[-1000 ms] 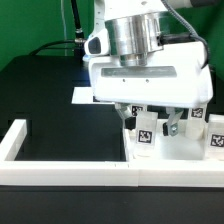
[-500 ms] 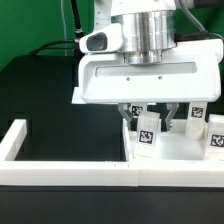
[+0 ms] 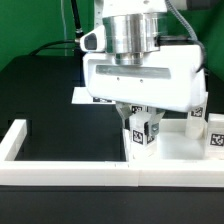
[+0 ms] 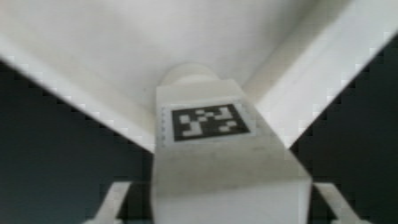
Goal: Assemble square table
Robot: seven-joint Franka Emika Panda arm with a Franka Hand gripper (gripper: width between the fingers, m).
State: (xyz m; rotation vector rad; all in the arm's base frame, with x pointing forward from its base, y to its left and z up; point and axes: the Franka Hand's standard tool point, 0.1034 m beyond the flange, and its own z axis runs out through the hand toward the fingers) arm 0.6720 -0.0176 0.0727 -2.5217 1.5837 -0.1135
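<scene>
A small white leg block with a black-white tag stands upright at the near left corner of the white square tabletop slab. My gripper hangs straight down over it, one finger against each side of the block, shut on it. In the wrist view the tagged leg block fills the space between my fingertips, and my gripper sits around its near end. White surfaces spread out behind it. Two more leg blocks stand at the exterior view's right.
The long white border wall runs along the front and turns up at the exterior view's left. The marker board lies flat behind the hand. Black table lies left of the slab.
The hand has shifted toward the exterior view's left. The fingers, wide apart before, now stand close on either side of the leg block.
</scene>
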